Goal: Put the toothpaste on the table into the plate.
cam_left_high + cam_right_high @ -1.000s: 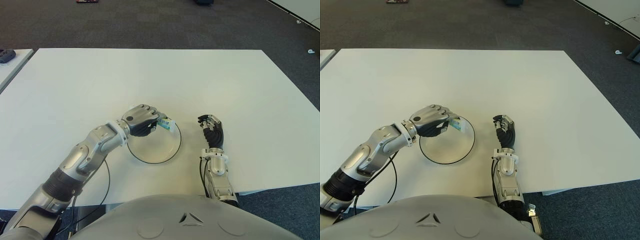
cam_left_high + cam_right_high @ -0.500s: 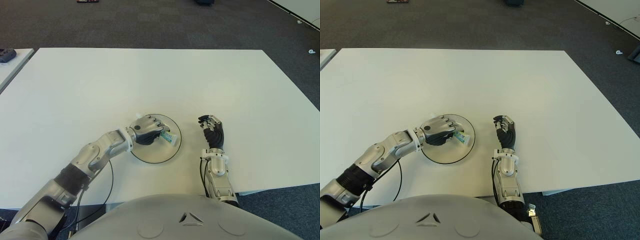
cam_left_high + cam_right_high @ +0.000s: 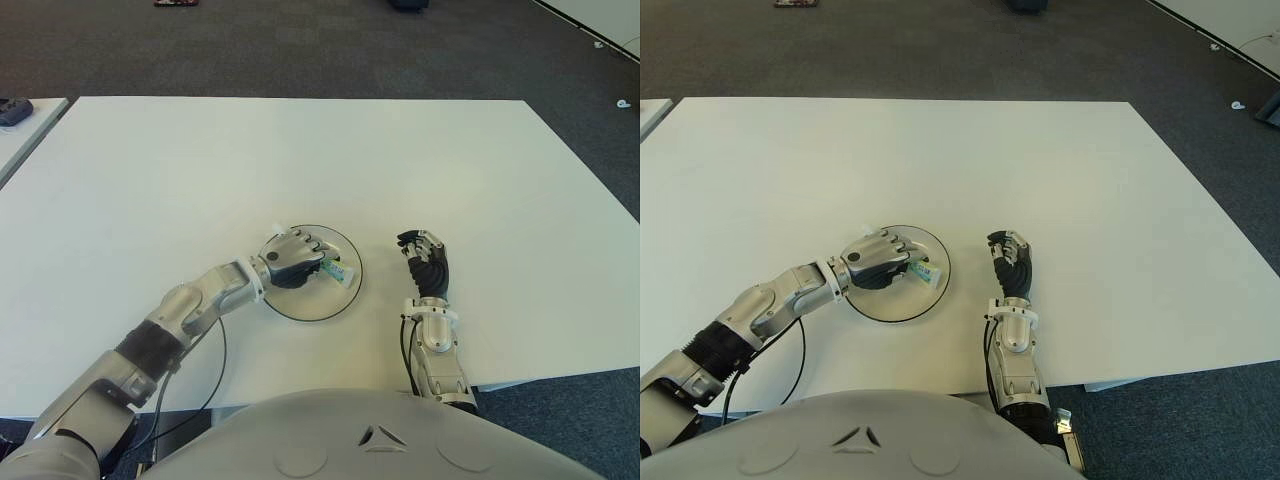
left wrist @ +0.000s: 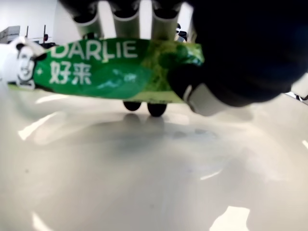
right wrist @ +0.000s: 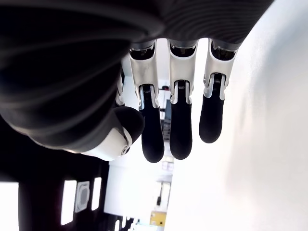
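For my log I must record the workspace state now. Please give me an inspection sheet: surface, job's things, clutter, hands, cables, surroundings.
Surface: white table, bare around the work area.
Job's things: green toothpaste tube held low over the plate, not yet released; whether it touches the plate cannot be told.
Clutter: nothing seen on this table.
Hands: left hand over the plate, closed on the tube; right hand idle to the right of the plate, holding nothing.
Cables: black cable looping by the left forearm.
Surroundings: dark carpet; second table edge at far left.
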Robot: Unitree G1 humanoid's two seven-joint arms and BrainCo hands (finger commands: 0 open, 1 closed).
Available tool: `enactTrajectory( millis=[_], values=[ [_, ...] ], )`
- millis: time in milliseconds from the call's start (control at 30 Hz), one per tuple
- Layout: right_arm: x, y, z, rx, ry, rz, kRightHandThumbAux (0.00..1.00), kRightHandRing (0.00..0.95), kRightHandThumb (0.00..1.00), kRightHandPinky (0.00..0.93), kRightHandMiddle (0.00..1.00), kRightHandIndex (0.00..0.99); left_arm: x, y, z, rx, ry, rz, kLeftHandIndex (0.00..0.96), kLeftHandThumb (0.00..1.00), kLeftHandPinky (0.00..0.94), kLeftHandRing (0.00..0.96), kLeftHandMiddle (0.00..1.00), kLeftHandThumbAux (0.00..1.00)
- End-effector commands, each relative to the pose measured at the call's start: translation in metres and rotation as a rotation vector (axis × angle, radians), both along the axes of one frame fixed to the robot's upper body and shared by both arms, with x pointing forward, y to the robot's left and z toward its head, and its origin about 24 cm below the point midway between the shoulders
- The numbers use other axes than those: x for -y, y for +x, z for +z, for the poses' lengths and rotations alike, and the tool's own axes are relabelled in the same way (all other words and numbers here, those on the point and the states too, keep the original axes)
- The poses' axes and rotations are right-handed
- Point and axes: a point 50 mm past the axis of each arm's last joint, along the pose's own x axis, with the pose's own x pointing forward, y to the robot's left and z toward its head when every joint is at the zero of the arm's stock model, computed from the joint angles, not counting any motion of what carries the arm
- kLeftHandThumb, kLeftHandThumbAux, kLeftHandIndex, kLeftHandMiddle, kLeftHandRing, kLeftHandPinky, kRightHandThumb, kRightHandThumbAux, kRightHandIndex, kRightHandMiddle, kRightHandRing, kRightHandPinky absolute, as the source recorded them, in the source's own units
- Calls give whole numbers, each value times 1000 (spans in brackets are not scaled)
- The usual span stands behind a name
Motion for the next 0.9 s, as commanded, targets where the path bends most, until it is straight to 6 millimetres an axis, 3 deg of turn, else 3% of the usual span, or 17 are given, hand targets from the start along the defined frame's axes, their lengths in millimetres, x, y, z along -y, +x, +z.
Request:
enactTrajectory(
  millis=[33,200,267,333,500,667,900],
  values=[
    [1,0,-1,-13,13,-7,733,427,703,416,446,425,-7,-9,5,-22,-24,3,432,706,708,739,753,699],
    [1,0,-2,-14,10,-8,733,425,703,414,443,425,-6,-5,26,-31,-69,11,429,700,640,639,638,696],
    [1,0,-2,-15,9,-9,733,423,703,414,442,425,-6,-4,26,-38,-67,17,341,522,559,510,461,569],
    [1,1,-2,-15,9,-9,733,423,703,414,442,425,-6,-4,24,-40,-58,21,311,461,532,466,400,526],
    [1,1,-2,-15,11,-10,733,421,704,413,440,425,-9,-1,22,-29,-34,31,90,315,211,164,124,476],
    [1,1,-2,-13,8,-10,733,423,704,416,443,425,-11,-1,25,17,-67,50,24,259,75,50,32,468],
    [0,2,-1,-3,10,-3,732,427,704,421,447,426,-14,-3,30,85,-174,84,0,224,40,0,0,440]
  ],
)
